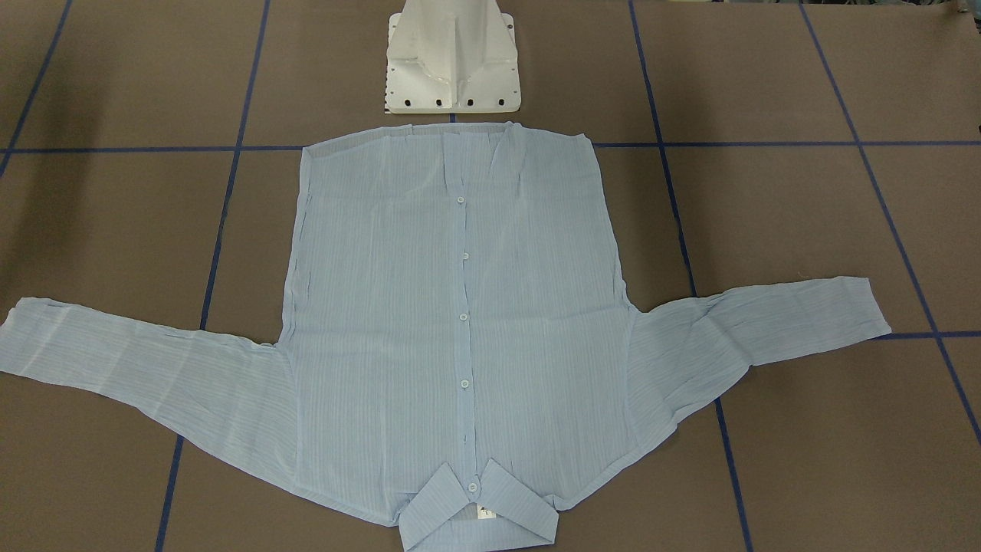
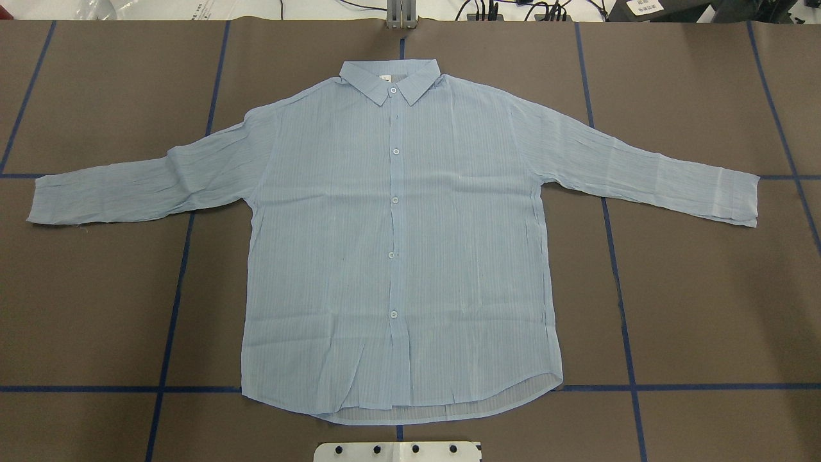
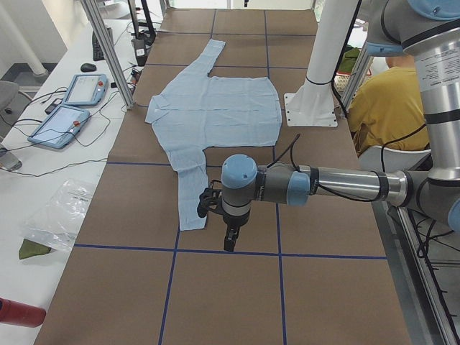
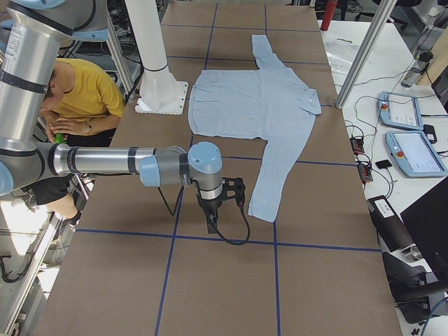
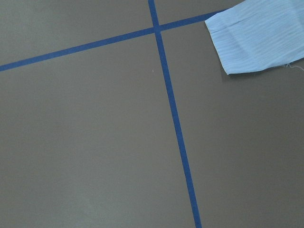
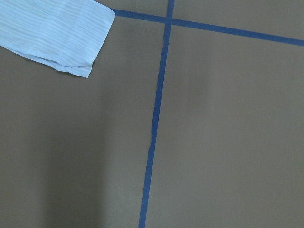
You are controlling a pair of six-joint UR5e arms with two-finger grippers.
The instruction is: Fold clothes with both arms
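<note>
The clothes are one pale blue striped button-up shirt (image 2: 449, 244), spread flat and buttoned, front side up, with both sleeves stretched out to the sides. Its collar (image 1: 479, 510) lies on the side away from the robot's base. My left gripper (image 3: 228, 241) hangs above the table just beyond the near sleeve cuff (image 5: 256, 38); I cannot tell whether it is open or shut. My right gripper (image 4: 210, 225) hovers likewise beside the other sleeve's cuff (image 6: 52, 33), and I cannot tell its state either. Neither gripper touches the shirt (image 3: 215, 108).
Brown table cover (image 2: 705, 289) carries a grid of blue tape lines. The white pedestal base (image 1: 452, 61) stands just behind the shirt's hem. A person in a yellow top (image 4: 77, 98) sits beside the table. Teach pendants (image 3: 72, 104) lie on the side bench.
</note>
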